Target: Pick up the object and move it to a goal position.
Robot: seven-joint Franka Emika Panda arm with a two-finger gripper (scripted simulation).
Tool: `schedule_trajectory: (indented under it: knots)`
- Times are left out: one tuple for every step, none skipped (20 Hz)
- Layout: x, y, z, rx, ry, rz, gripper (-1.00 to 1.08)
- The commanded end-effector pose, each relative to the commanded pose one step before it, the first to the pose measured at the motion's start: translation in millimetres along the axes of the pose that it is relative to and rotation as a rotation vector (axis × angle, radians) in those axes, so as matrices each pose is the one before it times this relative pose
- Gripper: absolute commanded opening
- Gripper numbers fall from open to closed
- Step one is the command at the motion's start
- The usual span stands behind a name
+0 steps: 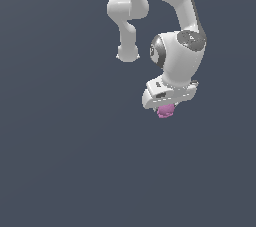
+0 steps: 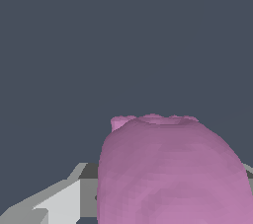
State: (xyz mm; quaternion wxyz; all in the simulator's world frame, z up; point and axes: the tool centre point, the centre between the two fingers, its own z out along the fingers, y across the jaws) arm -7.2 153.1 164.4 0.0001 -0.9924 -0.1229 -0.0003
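Pink-purple object sits clamped in the tool (fingers partly visible), plain grey space open on every side.

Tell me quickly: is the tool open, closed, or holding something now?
Tool: closed on the pink lumpy blob, which fills the lower middle and right of the wrist view.

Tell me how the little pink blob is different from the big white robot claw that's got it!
The pink blob is pink-purple; the gripper is white with grey parts. The blob is lumpy and rounded, with little bumps at one end, while the gripper is blocky with flatter faces. In the exterior view the blob is far smaller, peeking out just beneath the gripper. In the wrist view the blob fills much of the picture. Both sit together before the plain dark background.
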Motion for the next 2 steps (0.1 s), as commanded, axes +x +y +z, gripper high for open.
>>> schedule_trajectory:
  knots:
    - [0.19,3.35,1.67,-0.00008,-0.00072,0.00184,-1.0]
    - [0.01,0.39,0.23,0.0,0.0,0.0,-1.0]
